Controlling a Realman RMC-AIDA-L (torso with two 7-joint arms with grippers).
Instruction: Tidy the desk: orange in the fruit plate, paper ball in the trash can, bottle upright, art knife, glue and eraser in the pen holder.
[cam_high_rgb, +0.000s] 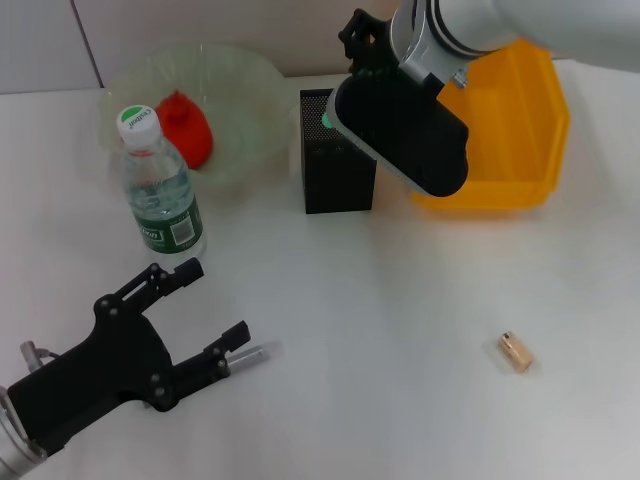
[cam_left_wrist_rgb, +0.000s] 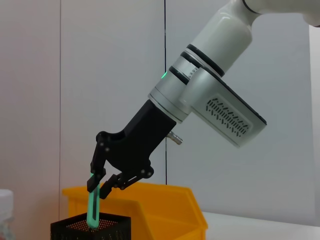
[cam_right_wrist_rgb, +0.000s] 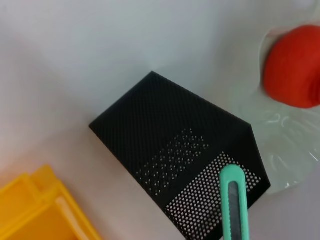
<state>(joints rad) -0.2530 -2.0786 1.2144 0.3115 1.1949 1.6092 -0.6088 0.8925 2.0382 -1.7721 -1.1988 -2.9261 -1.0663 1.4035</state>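
The right tool (cam_left_wrist_rgb: 102, 186) grips the green knife (cam_left_wrist_rgb: 93, 207) upright, its lower end dipping into the black holder (cam_high_rgb: 337, 165). The left tool (cam_high_rgb: 205, 312) hovers wide apart over the tabletop (cam_high_rgb: 400, 300) near the upright bottle (cam_high_rgb: 158, 185). The orange (cam_high_rgb: 186, 127) sits in the plate (cam_high_rgb: 240, 90). What looks like the eraser (cam_high_rgb: 515, 352) lies well apart, right.

- Green art knife (cam_left_wrist_rgb: 93, 210) pinched upright in right gripper (cam_left_wrist_rgb: 102, 186), lower end inside black mesh pen holder (cam_left_wrist_rgb: 90, 228) directly beneath.
- Orange (cam_high_rgb: 186, 128) in fruit plate (cam_high_rgb: 240, 75), bottle (cam_high_rgb: 158, 186) upright, both well apart from that gripper.
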